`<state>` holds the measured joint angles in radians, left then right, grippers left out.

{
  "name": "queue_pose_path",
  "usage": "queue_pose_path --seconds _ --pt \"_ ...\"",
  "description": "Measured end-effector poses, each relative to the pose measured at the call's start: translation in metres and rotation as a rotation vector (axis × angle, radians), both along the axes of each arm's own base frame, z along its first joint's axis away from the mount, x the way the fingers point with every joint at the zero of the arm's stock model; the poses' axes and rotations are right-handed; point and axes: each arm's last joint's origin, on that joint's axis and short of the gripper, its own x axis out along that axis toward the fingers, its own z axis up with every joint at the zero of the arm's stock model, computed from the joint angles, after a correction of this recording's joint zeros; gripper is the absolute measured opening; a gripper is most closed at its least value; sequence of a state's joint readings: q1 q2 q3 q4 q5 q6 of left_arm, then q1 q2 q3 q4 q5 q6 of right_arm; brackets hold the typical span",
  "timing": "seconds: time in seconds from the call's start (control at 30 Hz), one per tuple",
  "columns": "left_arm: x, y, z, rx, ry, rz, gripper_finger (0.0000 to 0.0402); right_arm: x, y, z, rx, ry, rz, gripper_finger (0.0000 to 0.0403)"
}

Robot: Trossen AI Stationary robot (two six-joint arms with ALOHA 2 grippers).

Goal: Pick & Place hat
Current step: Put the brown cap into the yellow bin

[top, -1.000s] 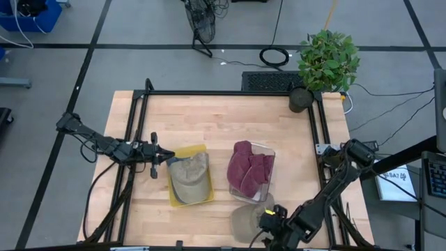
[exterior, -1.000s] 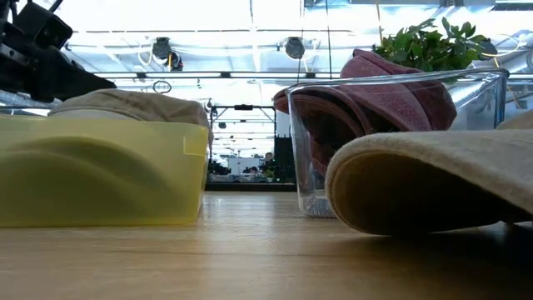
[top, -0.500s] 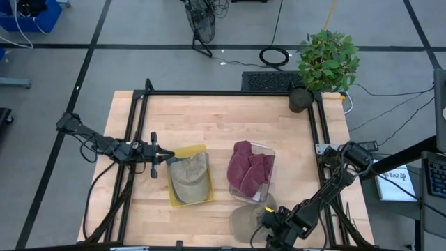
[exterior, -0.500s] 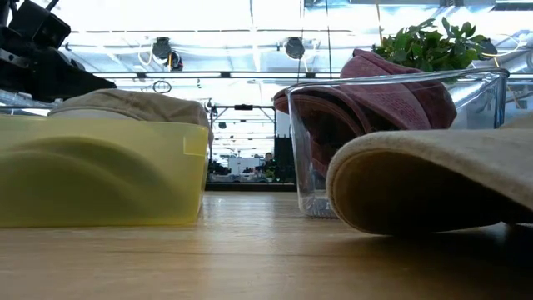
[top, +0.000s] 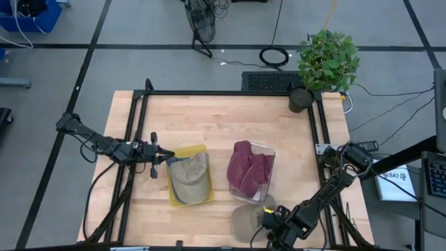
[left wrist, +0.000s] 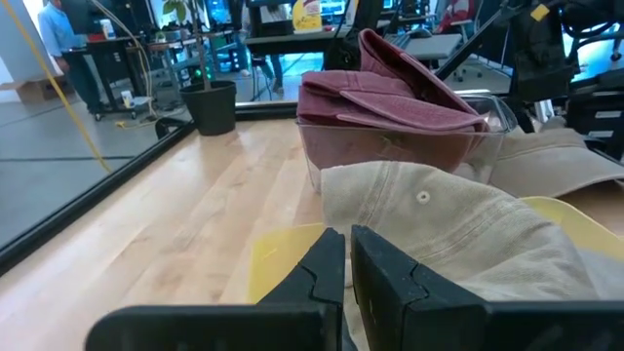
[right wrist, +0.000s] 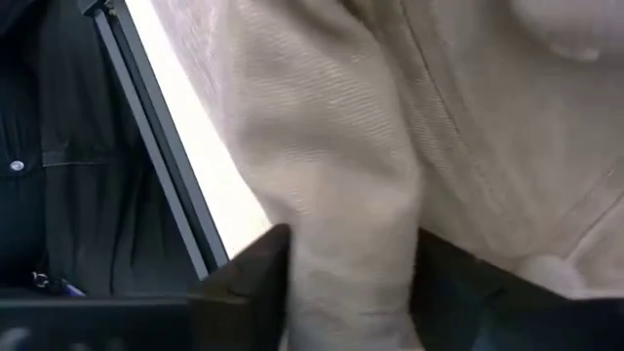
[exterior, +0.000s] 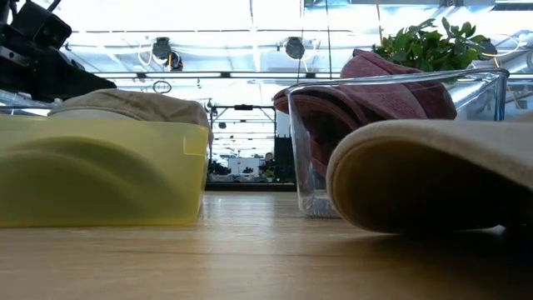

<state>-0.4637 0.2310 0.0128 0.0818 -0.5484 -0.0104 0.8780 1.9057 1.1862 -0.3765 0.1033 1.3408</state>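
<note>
At the table's (top: 223,111) near edge, the right gripper (right wrist: 346,283) clamps a fold of the tan hat (top: 245,222), apparently lifting its brim. The left gripper (left wrist: 347,268), fingers together, hovers beside the yellow bin (top: 203,150).

You had three hats on the table. A tan cap (top: 189,174) sat crown-up in a yellow bin (top: 202,150) left of centre. A maroon cap (top: 247,167) lay bunched in a clear bin (top: 268,151) beside it. A second tan cap (top: 245,222) lay loose at the table's near edge, its fabric pinched between dark fingers (right wrist: 244,283).
</note>
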Motion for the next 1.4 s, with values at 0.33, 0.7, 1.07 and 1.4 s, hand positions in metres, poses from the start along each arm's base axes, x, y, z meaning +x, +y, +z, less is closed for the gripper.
queue_pose_path --seconds 0.33,0.7,1.07,1.4 --pt "0.0 0.0 0.0 -0.018 0.0 0.002 0.0031 0.002 0.0 0.009 -0.009 -0.067 0.196 0.0015" --pt "0.0 0.0 0.0 -0.024 -0.001 0.003 0.0031 -0.01 -0.018 0.098 0.029 -0.389 0.323 0.0008" --pt "0.001 0.0 0.007 -0.053 -0.072 0.001 0.0031 -0.022 -0.083 0.189 -0.167 -0.791 0.388 0.0008" --pt "-0.001 0.004 0.031 -0.172 -0.308 0.115 0.0038 -0.017 -0.184 0.228 -0.496 -0.878 0.363 0.0008"
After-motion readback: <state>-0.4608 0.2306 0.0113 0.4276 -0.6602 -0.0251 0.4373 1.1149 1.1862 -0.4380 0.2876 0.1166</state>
